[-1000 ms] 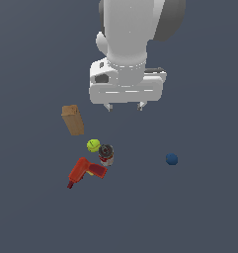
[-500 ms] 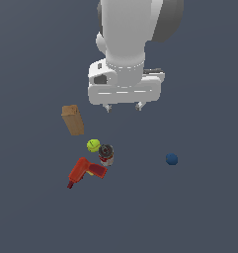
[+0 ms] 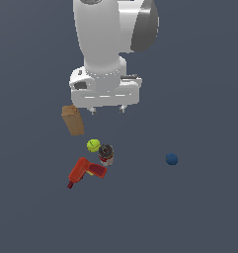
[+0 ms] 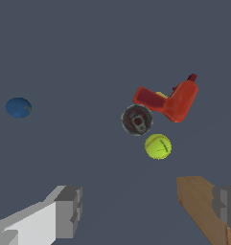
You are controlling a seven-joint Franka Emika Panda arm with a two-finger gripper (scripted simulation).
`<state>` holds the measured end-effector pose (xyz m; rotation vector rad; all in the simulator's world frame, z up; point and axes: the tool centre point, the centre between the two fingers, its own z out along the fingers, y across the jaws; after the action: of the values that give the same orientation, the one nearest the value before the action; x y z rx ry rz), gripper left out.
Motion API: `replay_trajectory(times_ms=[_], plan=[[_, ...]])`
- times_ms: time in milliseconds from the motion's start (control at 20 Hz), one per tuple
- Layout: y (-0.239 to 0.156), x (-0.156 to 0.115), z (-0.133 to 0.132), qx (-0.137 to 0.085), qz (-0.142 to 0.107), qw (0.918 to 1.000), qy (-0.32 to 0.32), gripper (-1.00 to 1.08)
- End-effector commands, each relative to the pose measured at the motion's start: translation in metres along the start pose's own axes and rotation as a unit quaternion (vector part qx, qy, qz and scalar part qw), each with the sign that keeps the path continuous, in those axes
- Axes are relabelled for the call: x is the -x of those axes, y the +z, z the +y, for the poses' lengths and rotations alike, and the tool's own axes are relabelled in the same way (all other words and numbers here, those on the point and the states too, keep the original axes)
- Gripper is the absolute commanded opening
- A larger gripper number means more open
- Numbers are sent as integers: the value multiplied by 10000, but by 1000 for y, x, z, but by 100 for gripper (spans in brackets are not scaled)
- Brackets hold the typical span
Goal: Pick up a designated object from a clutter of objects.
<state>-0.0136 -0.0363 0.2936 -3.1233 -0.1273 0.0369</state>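
Exterior view: below the arm, the gripper is seen hanging with jaws spread wide, nothing held.
Wooden block: stood tilted, just beside the gripper toward the exterior view's left.
Clutter: yellow-green ball close to can, red drill beside them, blue ball well apart.
Wrist view: block is found beside one fingertip, not between the two.

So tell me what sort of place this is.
Probably a simulated test scene, not a real room: a flat, featureless grey floor, with only a wooden block, red drill, can, yellow-green ball and blue ball scattered about.
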Motion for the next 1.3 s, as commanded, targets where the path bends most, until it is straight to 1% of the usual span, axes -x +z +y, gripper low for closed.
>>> replay_trajectory(times_ms=[0, 250, 500, 650, 950, 1250], plan=[[9, 8, 21, 10, 11, 10000, -37, 100], [31, 33, 71, 35, 39, 9999, -142, 100], [55, 67, 119, 57, 64, 9996, -259, 100], [68, 88, 143, 68, 77, 9994, -328, 100], [88, 124, 174, 81, 96, 9990, -435, 100], [98, 145, 190, 87, 107, 9987, -498, 100]])
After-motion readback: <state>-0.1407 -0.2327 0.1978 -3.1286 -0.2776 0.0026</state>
